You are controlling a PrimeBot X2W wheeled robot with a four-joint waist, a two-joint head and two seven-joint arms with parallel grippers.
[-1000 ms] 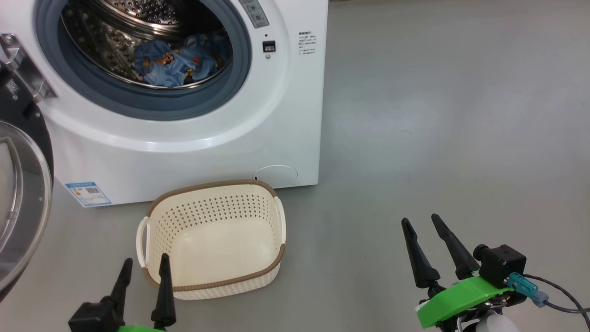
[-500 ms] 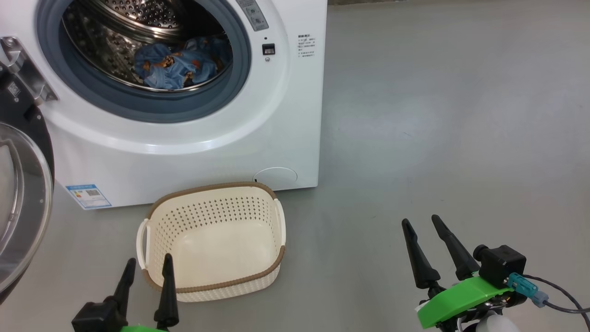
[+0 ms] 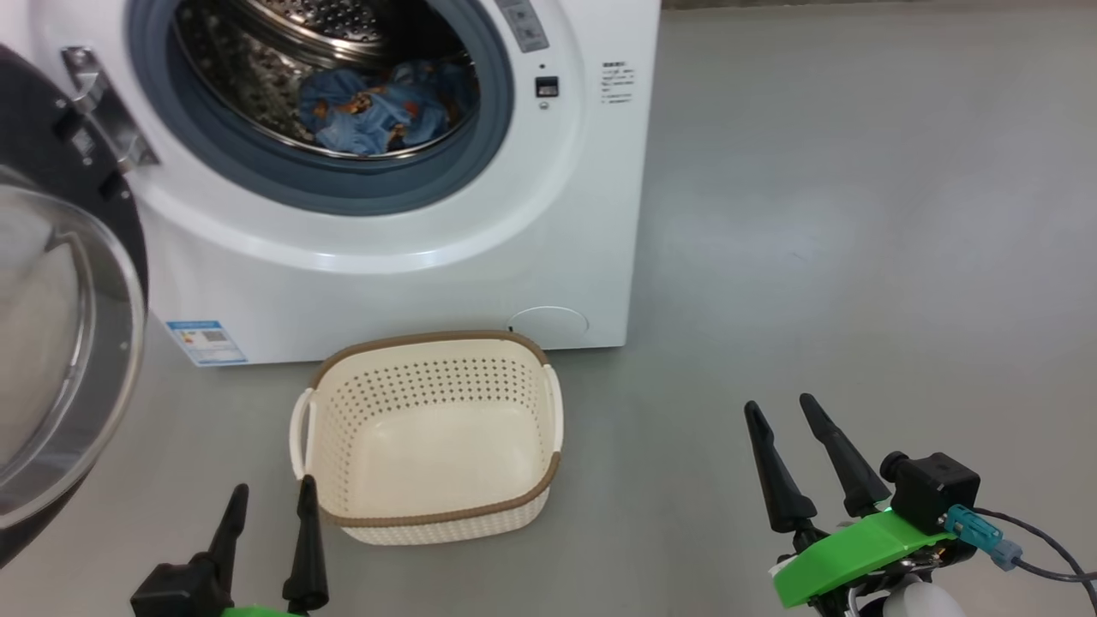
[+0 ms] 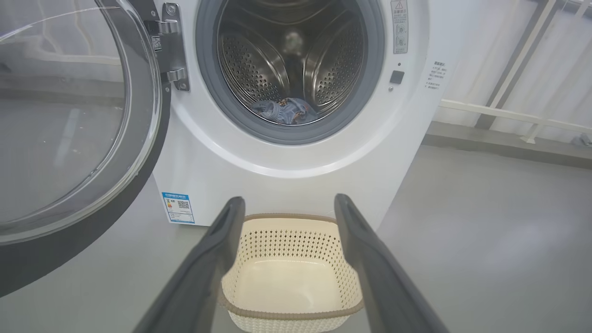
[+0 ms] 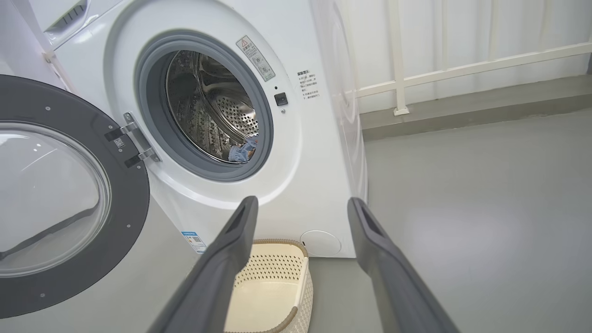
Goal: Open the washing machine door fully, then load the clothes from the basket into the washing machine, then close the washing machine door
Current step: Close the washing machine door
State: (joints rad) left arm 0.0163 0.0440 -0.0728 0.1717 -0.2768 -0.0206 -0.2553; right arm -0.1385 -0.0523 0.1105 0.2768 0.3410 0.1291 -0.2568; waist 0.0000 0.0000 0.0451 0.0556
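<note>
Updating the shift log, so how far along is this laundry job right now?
Done: the round black-rimmed glass washing machine door stands wide open, the light blue printed clothes lie in the steel drum of the big white washing machine, and the cream perforated plastic basket is empty. In hand: nothing; the left gripper and right gripper are open, above the grey floor. Left: closing the door.
</note>
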